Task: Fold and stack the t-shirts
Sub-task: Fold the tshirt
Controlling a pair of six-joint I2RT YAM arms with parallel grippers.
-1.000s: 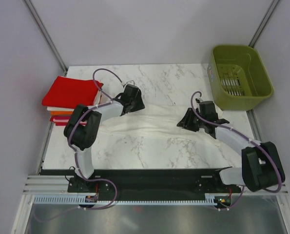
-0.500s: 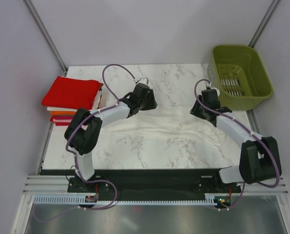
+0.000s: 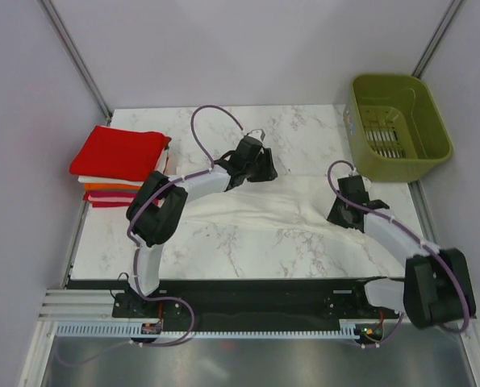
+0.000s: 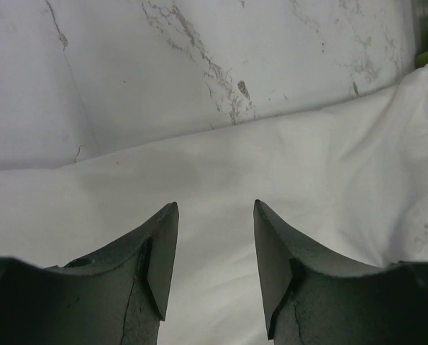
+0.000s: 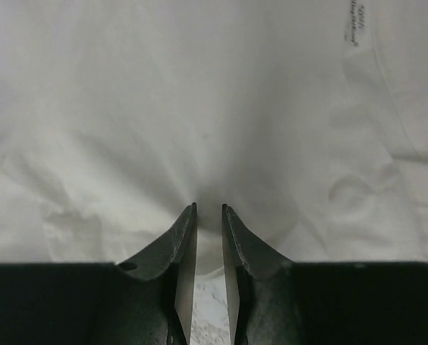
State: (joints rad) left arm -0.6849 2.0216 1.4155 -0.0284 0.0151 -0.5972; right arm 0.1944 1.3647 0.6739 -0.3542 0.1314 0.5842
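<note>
A large white t-shirt (image 3: 248, 205) lies spread across the middle of the marble table (image 3: 248, 250). My left gripper (image 3: 267, 170) is open over the shirt's far edge, empty; in the left wrist view (image 4: 215, 208) the white cloth (image 4: 285, 180) lies under the spread jaws. My right gripper (image 3: 342, 215) is at the shirt's right end; in the right wrist view (image 5: 208, 208) its jaws are slightly open just above the white shirt (image 5: 199, 108), with nothing between them. A stack of folded t-shirts (image 3: 118, 153), red on top with white, orange and pink-red below, sits at the far left.
An olive-green plastic basket (image 3: 401, 168) stands at the far right corner, close behind the right arm. The left arm's purple cable (image 3: 215, 113) loops above the table. Grey walls close in the back and sides.
My left gripper has moved right along the shirt's far edge. My right gripper went toward the basket, then came back toward the near side, onto the shirt's right end.
</note>
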